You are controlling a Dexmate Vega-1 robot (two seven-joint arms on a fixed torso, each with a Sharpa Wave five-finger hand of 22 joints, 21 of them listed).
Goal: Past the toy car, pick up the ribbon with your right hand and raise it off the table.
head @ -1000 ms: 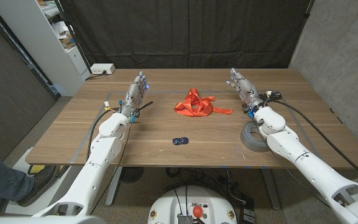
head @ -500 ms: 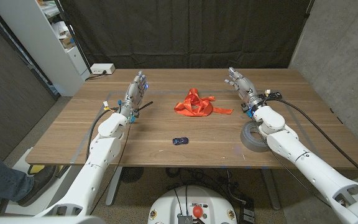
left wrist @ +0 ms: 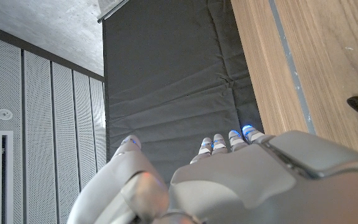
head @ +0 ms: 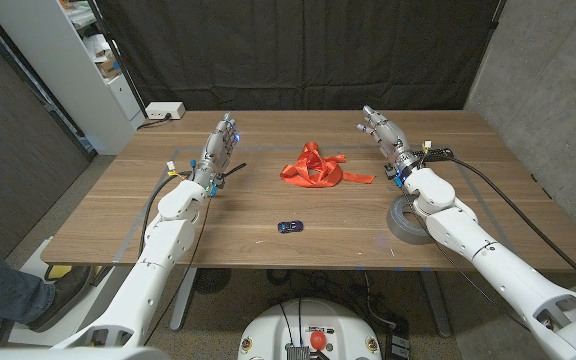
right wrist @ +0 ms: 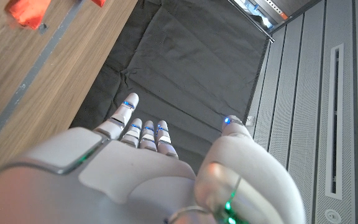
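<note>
The red-orange ribbon (head: 315,168) lies crumpled on the wooden table (head: 268,250) at mid-depth, one tail trailing toward the right. A small blue toy car (head: 289,226) sits nearer the front edge, in front of the ribbon. My right hand (head: 383,137) hovers to the right of the ribbon, fingers stretched out and apart, holding nothing. A corner of the ribbon (right wrist: 25,12) shows in the right wrist view, beyond my right hand (right wrist: 148,168). My left hand (head: 219,150) stands at the left of the table, fingers extended and empty; the left wrist view shows its palm side.
A grey roll of tape (head: 408,219) lies on the table beside my right forearm. Black cables (head: 508,205) run across the right side. A white power strip (head: 164,111) sits at the far left corner. A dark curtain hangs behind the table.
My right hand has shifted a little to the left, toward the ribbon. The left hand, ribbon and toy car have not moved.
</note>
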